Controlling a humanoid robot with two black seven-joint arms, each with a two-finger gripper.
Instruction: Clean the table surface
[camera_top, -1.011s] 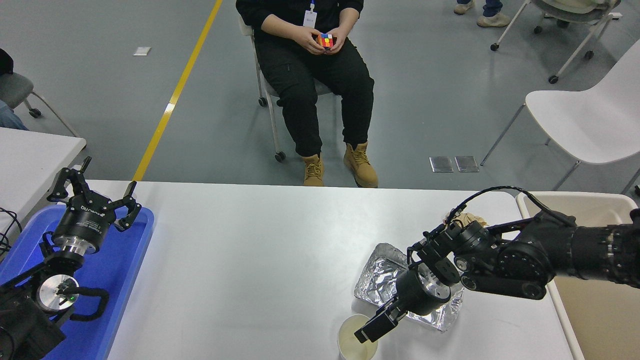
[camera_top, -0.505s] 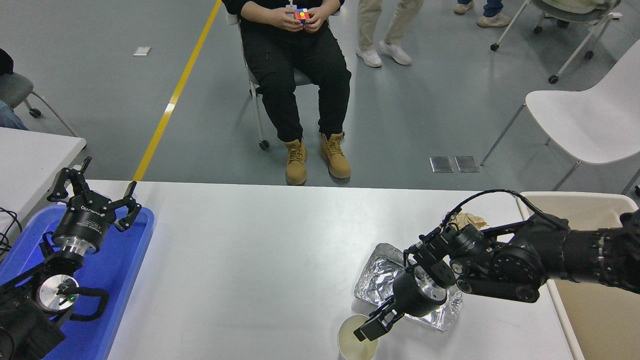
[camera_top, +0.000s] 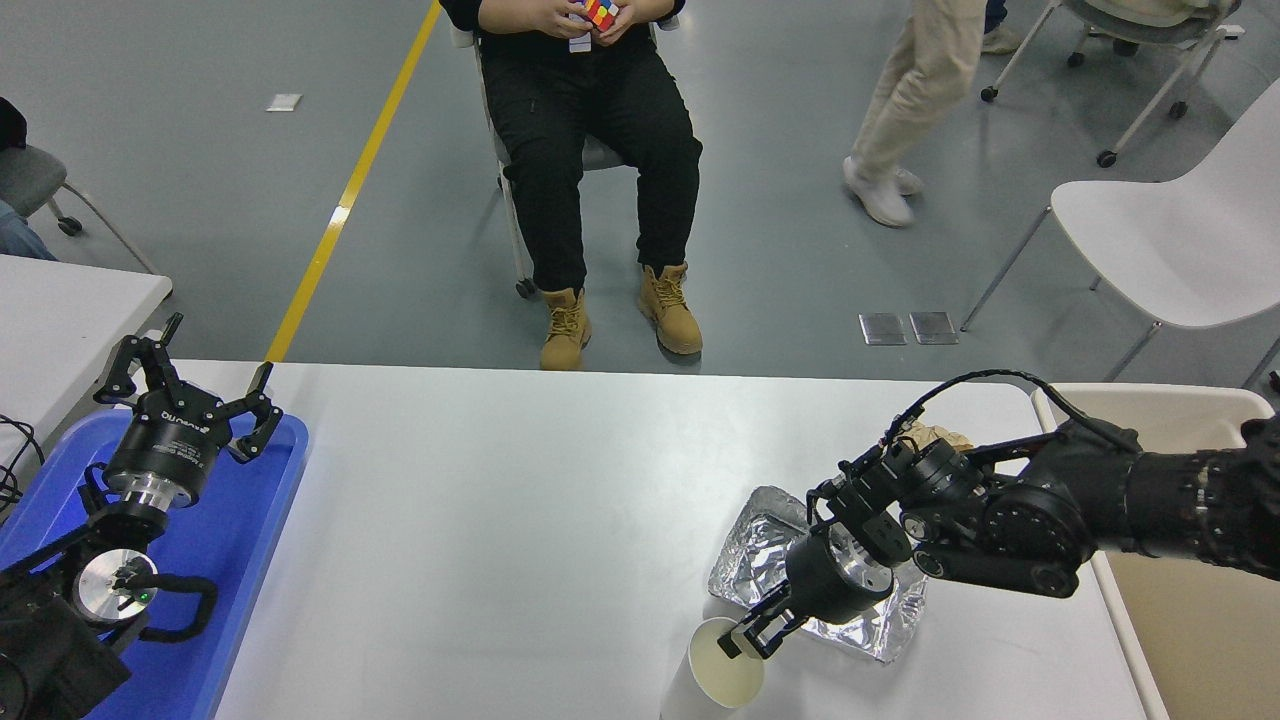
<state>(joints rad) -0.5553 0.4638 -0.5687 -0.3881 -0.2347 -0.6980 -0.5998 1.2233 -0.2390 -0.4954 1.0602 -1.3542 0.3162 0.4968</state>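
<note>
While the left gripper sits parked, fingers spread, over the blue tray, the right gripper reaches down-left, pinching the tilted paper cup rim on the table surface, beside the foil tray.

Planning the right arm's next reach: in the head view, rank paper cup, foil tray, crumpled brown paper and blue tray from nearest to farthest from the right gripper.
1. Paper cup, at the right gripper, near edge.
2. Foil tray, just behind.
3. Crumpled brown paper, far right, behind the arm.
4. Blue tray, far left.
</note>
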